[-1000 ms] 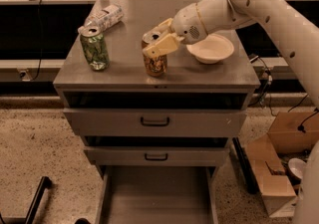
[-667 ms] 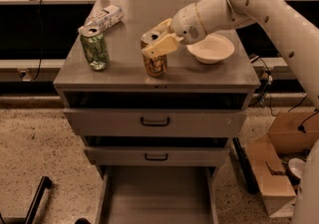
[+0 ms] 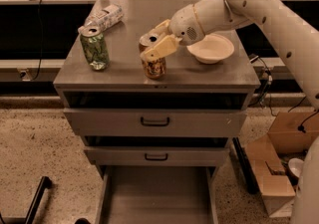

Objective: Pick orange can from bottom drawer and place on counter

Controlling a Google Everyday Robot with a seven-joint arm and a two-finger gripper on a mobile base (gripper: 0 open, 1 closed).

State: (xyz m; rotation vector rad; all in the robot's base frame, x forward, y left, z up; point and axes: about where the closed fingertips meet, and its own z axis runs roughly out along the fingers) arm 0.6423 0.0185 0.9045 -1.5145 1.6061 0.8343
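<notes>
The orange can (image 3: 154,66) stands upright on the counter (image 3: 124,73), near the middle of its front half. My gripper (image 3: 154,40) reaches in from the right and sits at the can's top, one pale finger (image 3: 160,47) in front of the can and the other behind it, opening around the can. The bottom drawer (image 3: 157,195) is pulled out below, and its grey floor shows nothing on it.
A green patterned can (image 3: 94,49) stands at the counter's left. A white labelled bottle (image 3: 105,17) lies behind it. A white bowl (image 3: 213,49) sits right of the gripper, under my arm. The two upper drawers are closed. A cardboard box (image 3: 276,168) is on the floor at the right.
</notes>
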